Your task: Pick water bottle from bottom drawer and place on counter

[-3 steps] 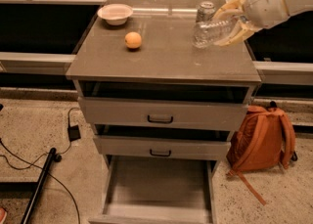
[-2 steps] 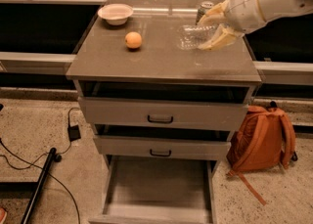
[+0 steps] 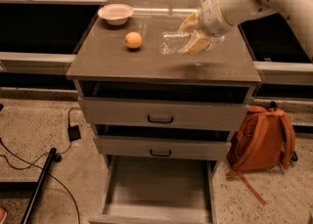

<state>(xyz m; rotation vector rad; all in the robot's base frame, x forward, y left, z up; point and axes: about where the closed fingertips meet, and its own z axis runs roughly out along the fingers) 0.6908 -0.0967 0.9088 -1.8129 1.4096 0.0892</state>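
Note:
The clear crinkly water bottle (image 3: 172, 42) is held on its side over the middle of the counter (image 3: 122, 64), its cap end toward the right. My gripper (image 3: 192, 36) reaches in from the upper right on a white arm and is shut on the bottle's right end with its pale fingers (image 3: 195, 47). I cannot tell whether the bottle touches the counter. The bottom drawer (image 3: 161, 189) stands pulled open below, its grey inside bare.
An orange (image 3: 133, 40) lies on the counter left of the bottle, and a white bowl (image 3: 115, 13) sits at the back left corner. An orange backpack (image 3: 261, 137) leans by the cabinet's right side. Cables and a black pole lie on the floor at left.
My gripper has carried the bottle leftward and lower over the counter.

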